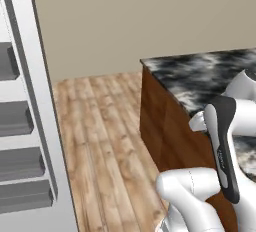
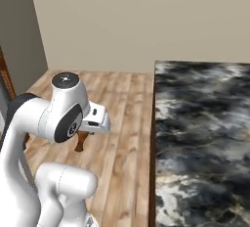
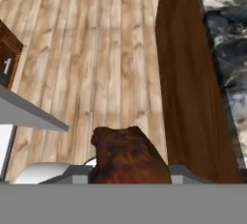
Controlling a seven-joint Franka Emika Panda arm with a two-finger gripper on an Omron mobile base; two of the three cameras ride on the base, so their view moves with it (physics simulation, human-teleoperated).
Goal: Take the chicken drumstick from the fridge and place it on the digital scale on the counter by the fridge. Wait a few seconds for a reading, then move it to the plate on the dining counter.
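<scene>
The chicken drumstick (image 3: 128, 155), a brown lump, sits at the bottom of the hand view with my gripper (image 3: 129, 175) shut on it. In the right base view the gripper (image 2: 84, 132) hangs over the wood floor, left of the dining counter (image 2: 205, 123), and the drumstick (image 2: 81, 142) dangles below the hand. The black-and-grey marbled dining counter (image 1: 200, 76) on its brown wood base (image 3: 188, 88) stands to my right. The fridge's open door (image 1: 30, 126) with grey shelves rises at the far left. The plate and the digital scale are out of view.
Open wood floor (image 1: 100, 126) lies between the fridge door and the island. A beige wall (image 2: 146, 20) closes the back. A brown cabinet corner (image 3: 7, 59) and a light-grey slanted edge (image 3: 29, 114) show at the left of the hand view.
</scene>
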